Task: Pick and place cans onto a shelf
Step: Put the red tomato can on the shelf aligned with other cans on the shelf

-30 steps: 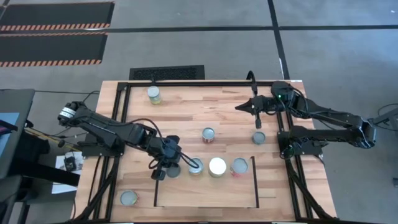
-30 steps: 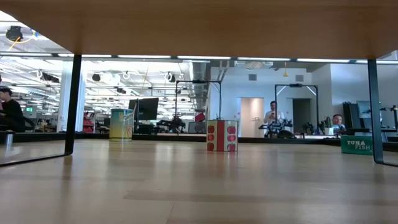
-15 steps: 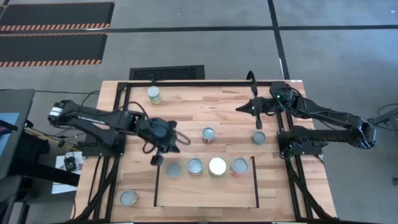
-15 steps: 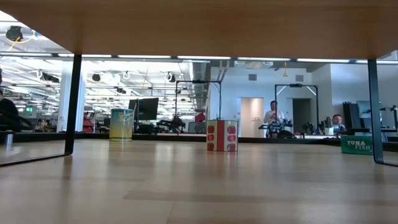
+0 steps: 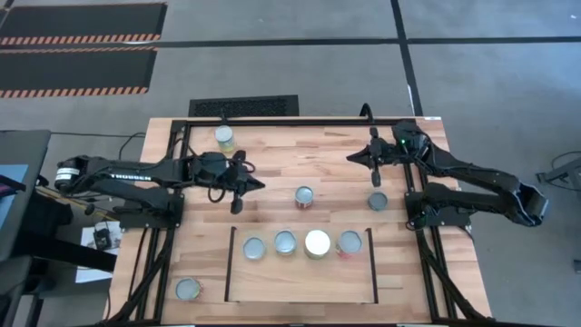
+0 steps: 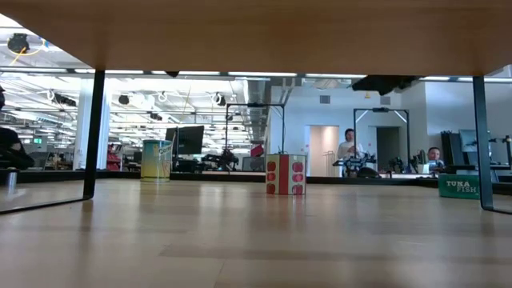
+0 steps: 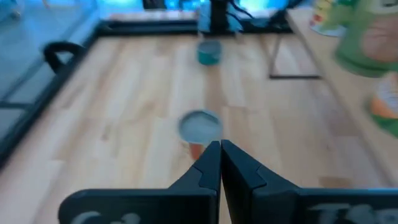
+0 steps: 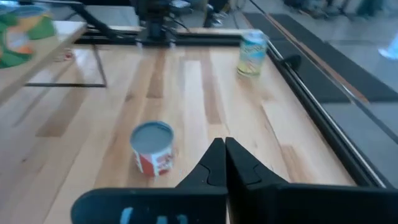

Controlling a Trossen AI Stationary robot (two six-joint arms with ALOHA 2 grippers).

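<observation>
four cans [image 5: 285,242] sit in a row on the shelf [image 5: 300,280], left gripper [image 5: 239,194] clenched empty over bare table, right gripper [image 5: 375,173] clenched above a loose can [image 5: 378,201].

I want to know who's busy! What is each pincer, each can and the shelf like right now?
Left pincer: shut, empty.
Right pincer: shut, empty.
Shelf: holds four cans in a row.
Shelf cans: upright, side by side.
Middle can: upright, off the shelf.
Right can: upright, off the shelf.
Back can: upright, off the shelf.
Front-left can: upright, outside the shelf rail.
</observation>
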